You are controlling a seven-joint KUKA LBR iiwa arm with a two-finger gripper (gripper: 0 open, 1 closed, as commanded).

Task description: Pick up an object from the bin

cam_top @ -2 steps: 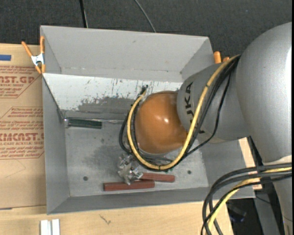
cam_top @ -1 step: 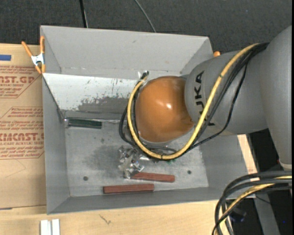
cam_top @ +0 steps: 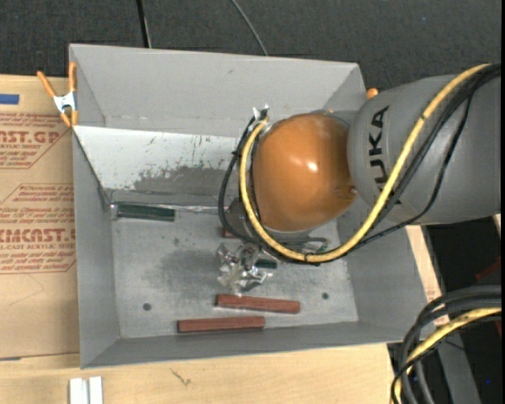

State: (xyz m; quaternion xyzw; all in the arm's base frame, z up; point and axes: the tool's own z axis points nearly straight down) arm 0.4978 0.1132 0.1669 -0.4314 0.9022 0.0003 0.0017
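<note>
Grey bin (cam_top: 151, 276): KUKA-lettered arm (cam_top: 438, 158), gripper (cam_top: 246, 268) above brown stick (cam_top: 257, 305).

The arm's orange cover (cam_top: 301, 171) hides most of the end effector (cam_top: 244, 268) and part of the bin (cam_top: 143, 297) floor; the arm (cam_top: 438, 158) runs off the right edge.

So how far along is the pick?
Done: the pincer is down in the bin, mid-floor. In hand: it hovers just beyond the upper red bar; whether it grips anything I cannot tell. Left: the lift. Both that bar and the lower red bar lie flat on the floor, and the green bar lies by the back wall.
</note>
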